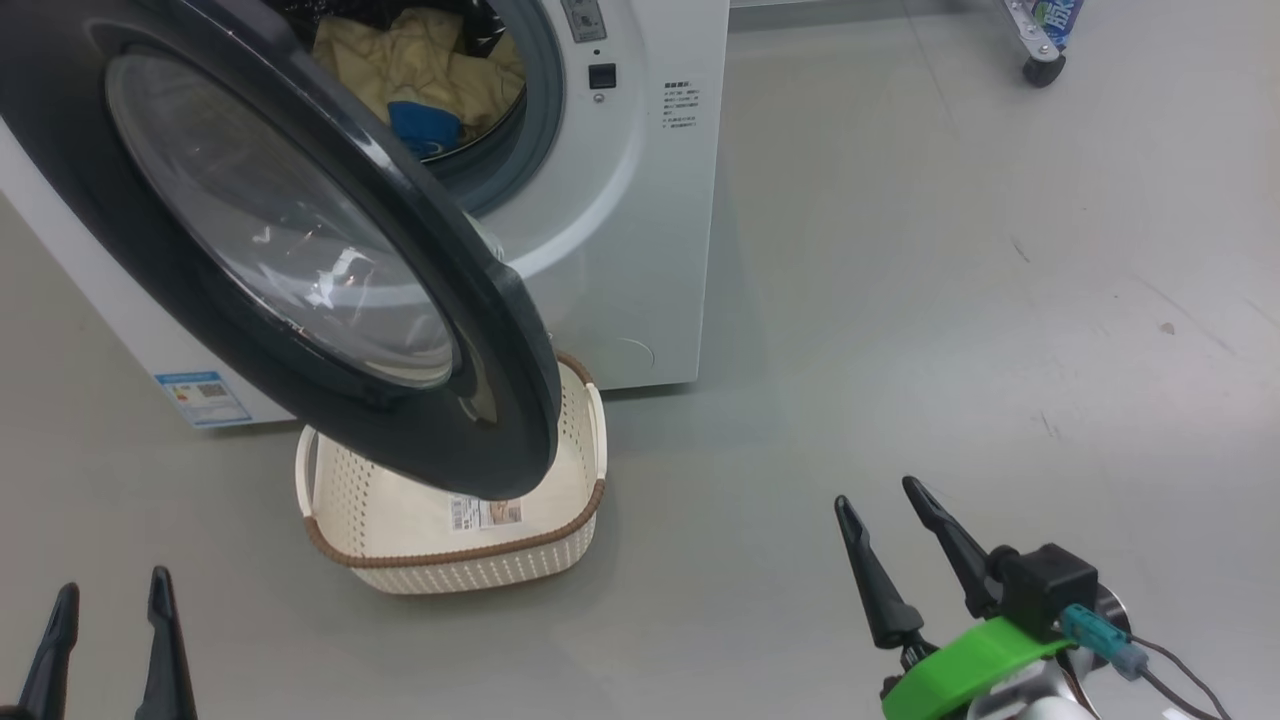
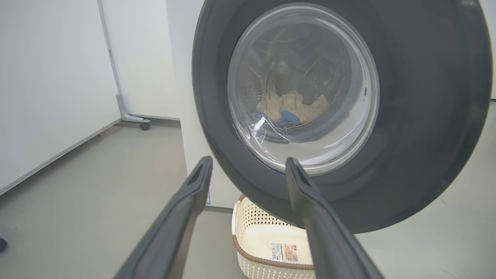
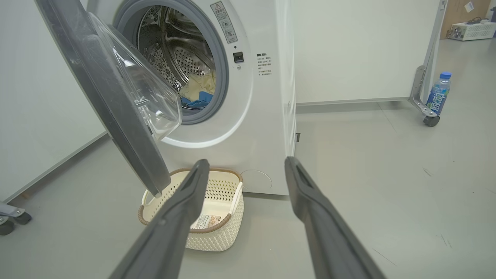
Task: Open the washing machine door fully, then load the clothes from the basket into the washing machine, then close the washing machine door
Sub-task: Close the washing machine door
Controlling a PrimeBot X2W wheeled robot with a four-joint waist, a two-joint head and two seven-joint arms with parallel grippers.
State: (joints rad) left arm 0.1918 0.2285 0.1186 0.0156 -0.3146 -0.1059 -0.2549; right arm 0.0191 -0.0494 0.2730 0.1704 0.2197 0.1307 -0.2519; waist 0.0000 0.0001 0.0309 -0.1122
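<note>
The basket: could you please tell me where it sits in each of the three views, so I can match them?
Head view: the basket is lower centre-left, on the floor.
Left wrist view: the basket is bottom centre, below the washing machine door.
Right wrist view: the basket is lower left of centre, before the washing machine.
Shared landmark: the washing machine door, overhanging the basket.

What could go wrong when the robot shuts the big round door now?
1. The clothes lie near the front of the washing machine, so the washing machine door might pinch fabric.
2. The basket stands right under the door's lower edge; the swinging door could snag a handle.
3. The open left gripper and right gripper have thin fingers that may slip on the glossy rim.
</note>
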